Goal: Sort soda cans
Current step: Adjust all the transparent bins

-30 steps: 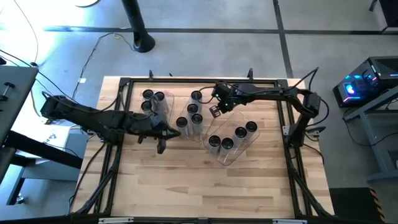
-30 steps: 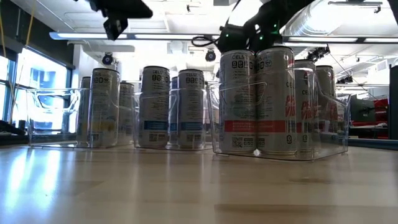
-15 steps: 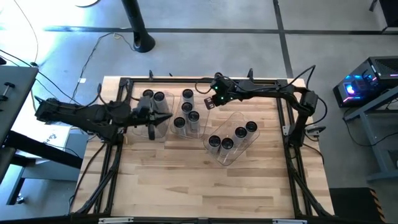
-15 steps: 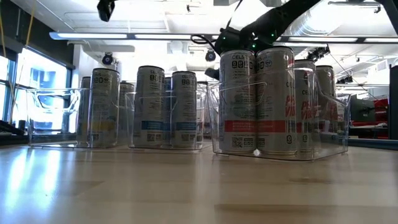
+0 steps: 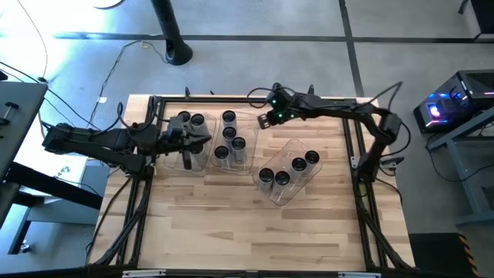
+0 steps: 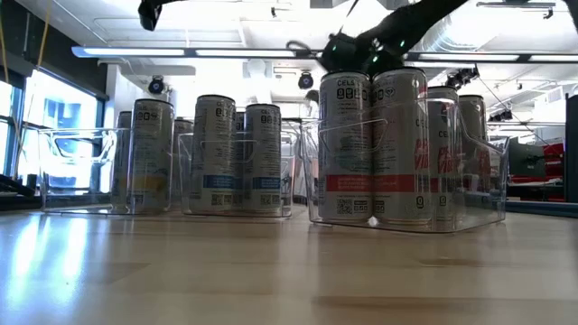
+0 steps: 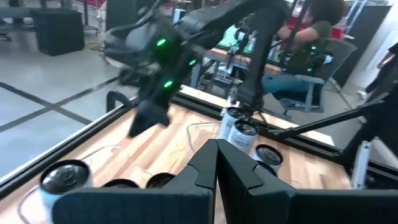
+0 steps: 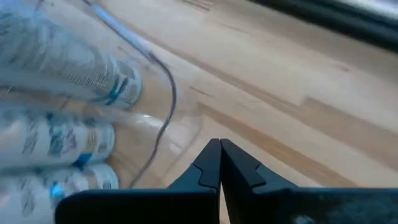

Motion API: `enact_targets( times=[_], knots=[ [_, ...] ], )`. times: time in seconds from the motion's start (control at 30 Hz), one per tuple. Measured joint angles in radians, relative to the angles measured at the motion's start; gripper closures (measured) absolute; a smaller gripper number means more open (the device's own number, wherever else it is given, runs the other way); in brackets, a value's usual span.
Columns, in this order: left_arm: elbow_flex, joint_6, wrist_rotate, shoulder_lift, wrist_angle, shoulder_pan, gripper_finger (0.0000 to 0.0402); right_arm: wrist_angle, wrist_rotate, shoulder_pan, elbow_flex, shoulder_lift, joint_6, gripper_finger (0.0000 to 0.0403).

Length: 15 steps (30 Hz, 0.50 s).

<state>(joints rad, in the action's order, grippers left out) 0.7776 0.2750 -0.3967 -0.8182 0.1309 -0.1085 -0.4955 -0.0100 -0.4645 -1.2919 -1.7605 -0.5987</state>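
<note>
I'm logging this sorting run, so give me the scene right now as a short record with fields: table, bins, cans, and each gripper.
table: wooden table with three clear bins on it
left bin: about three cans visible, standing upright
middle bin: four cans, upright
right bin: four cans, upright, bin set at an angle
loose cans: none seen outside the bins
left gripper: shut, empty, over the left bin
right gripper: shut, empty, above the table's far side, beside the middle bin
</note>
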Motion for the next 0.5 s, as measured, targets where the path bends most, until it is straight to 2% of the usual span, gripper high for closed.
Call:
enact_targets(
  times=[0.1,0.23,0.37,0.5],
  knots=[
    [0.0,-0.017,-0.024,0.004,0.009,0.0,0.0401,-0.066,-0.016,0.023,0.0,0.072,0.028,0.0403],
    [0.0,-0.034,-0.027,0.004,0.008,0.004,0.0401,-0.111,-0.051,0.115,-0.001,0.191,0.002,0.0403],
    [0.0,-0.036,-0.02,0.005,0.003,0.023,0.0401,-0.106,-0.065,0.277,-0.003,0.262,-0.071,0.0403],
    [0.0,-0.043,0.043,0.006,-0.004,0.055,0.0401,-0.157,-0.086,0.486,-0.002,0.264,-0.214,0.0403]
  ],
)
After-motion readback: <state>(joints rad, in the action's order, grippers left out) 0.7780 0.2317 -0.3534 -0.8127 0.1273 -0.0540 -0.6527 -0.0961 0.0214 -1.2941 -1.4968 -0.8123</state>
